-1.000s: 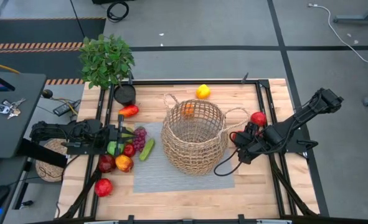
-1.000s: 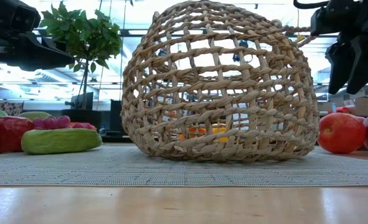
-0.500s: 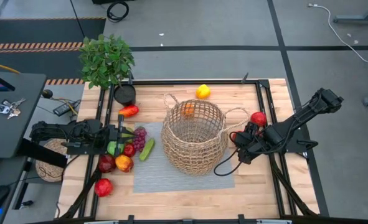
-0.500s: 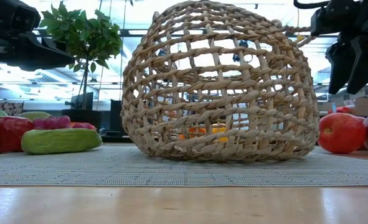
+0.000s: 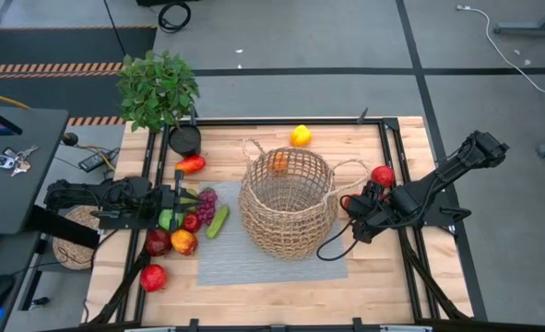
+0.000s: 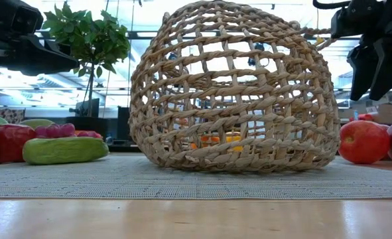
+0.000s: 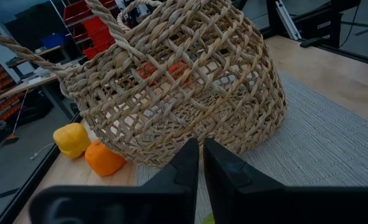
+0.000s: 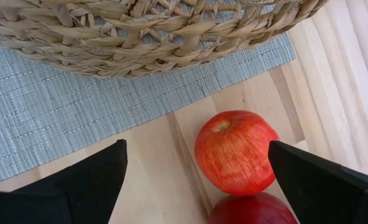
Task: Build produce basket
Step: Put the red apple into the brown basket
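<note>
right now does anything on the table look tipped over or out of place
No: the basket stands upright on the grey mat, so things can be dropped into it. The fruit sits outside it.

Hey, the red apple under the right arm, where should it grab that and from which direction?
Probably from straight above, across the red apple at its widest part. It sits stem dimple up on bare wood, and the open right tool already straddles it. A second red fruit seems to touch one side, and the basket sits beyond, so aim the fingers at the free sides.
</note>
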